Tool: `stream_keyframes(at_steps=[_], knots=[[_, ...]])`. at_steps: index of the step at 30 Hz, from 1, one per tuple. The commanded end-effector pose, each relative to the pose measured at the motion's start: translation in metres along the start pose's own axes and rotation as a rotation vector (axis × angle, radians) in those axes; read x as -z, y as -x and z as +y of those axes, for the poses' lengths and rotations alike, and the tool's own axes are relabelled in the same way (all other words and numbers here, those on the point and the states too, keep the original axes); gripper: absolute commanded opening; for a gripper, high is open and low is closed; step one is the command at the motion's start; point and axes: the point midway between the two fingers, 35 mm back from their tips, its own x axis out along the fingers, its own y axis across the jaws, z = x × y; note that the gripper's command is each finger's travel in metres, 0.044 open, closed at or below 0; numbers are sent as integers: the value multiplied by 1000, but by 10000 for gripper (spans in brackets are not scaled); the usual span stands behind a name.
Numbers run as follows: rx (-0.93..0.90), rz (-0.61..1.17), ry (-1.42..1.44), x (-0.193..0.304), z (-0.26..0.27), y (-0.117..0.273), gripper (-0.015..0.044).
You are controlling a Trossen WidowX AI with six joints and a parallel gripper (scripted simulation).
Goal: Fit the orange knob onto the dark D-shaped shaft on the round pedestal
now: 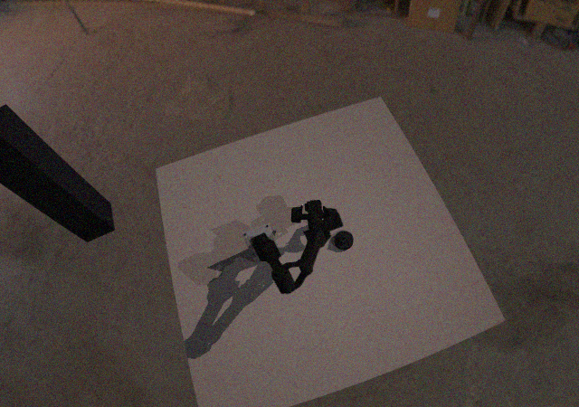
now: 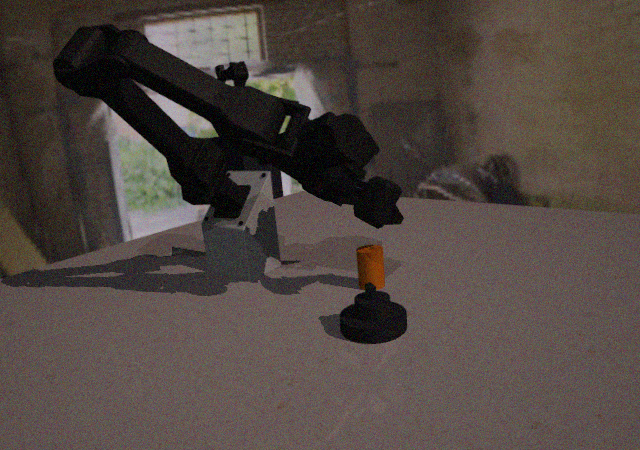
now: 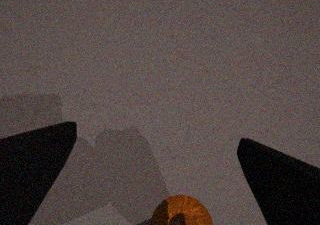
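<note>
The orange knob (image 2: 370,267) (image 3: 190,209) appears to stand upright on the table behind the pedestal in the exterior view, off the shaft. Its top and part of its hole show at the bottom edge of the wrist view. It is hidden in the top view. The dark round pedestal (image 2: 373,321) (image 1: 343,240) has its short shaft (image 2: 370,287) bare; the shaft's flat side cannot be made out. My gripper (image 2: 388,224) (image 3: 159,138) is wide open and empty, above the knob. In the wrist view the knob lies low in the frame, between and clear of the fingers.
The pale table top (image 1: 397,299) (image 2: 206,373) carries the arm's grey base (image 2: 235,251) (image 1: 261,231), behind and left of the pedestal in the exterior view. Arm shadows fall around the base. A dark beam (image 1: 56,178) shows left of the table in the top view.
</note>
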Motion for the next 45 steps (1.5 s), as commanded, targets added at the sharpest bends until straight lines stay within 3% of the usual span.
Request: stream_keyframes(at_steps=[1,7,10,26,39,45], knots=[[-66,321,-71,0,6,-2,440],[90,821,-27,-13,0,20,440],[173,917,12,-22,-5,29,440],[180,915,-3,-22,-5,28,440],[707,691,-1114,-21,-5,28,440],[734,672,-1174,-21,-5,28,440]])
